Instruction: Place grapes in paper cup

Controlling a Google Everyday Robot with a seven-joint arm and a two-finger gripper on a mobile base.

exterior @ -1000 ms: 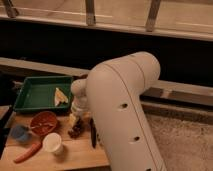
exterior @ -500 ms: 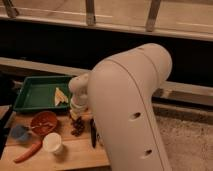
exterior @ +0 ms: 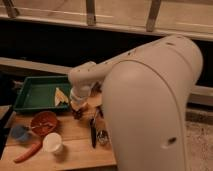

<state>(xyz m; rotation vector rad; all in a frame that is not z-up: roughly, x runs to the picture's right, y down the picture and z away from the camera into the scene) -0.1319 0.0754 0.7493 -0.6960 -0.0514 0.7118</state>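
Note:
The grapes are a small dark reddish bunch held in my gripper above the wooden table, just right of a red bowl. My gripper hangs from the white wrist directly over the bunch and hides its top. It is closed on the grapes. The paper cup stands upright near the table's front edge, to the left of and nearer than the grapes, with its mouth open and nothing visible inside. My big white arm fills the right half of the view.
A green tray with a yellow piece lies at the back left. A red bowl, a blue cup and a carrot lie left of the paper cup. A black tool and a metal cup lie to the right.
My arm's upper section has swung up and to the right and covers more of the view. The gripper has lifted the grapes. The table's other objects have not moved.

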